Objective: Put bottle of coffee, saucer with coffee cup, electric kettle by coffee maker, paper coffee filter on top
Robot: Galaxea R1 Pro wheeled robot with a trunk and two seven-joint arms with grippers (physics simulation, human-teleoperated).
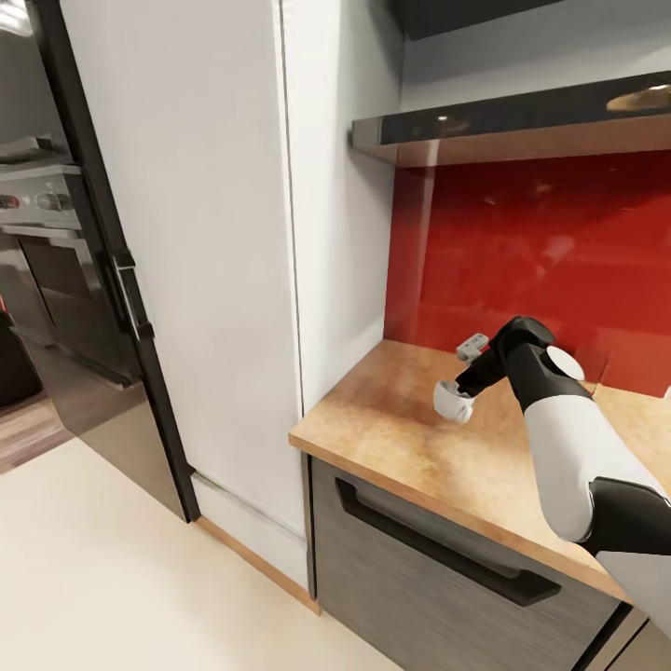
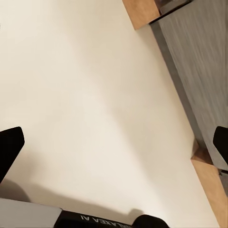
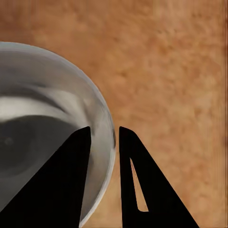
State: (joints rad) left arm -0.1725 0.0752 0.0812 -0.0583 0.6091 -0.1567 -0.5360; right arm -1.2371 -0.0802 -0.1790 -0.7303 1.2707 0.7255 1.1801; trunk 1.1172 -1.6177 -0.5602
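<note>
The head view is showing the right arm reaching over the wooden countertop (image 1: 391,438), its right gripper (image 1: 457,396) carrying a small white coffee cup (image 1: 453,403) just above the bare wood near the red backsplash (image 1: 531,252). The right wrist view is revealing what that angle hides: the fingers (image 3: 71,175) are pinching the cup's thin rim, one inside and one outside the pale, glossy bowl. The left wrist view is looking down at cream floor (image 2: 95,95) and a grey cabinet front (image 2: 199,66), with the left gripper (image 2: 116,142) standing wide apart, holding nothing.
</note>
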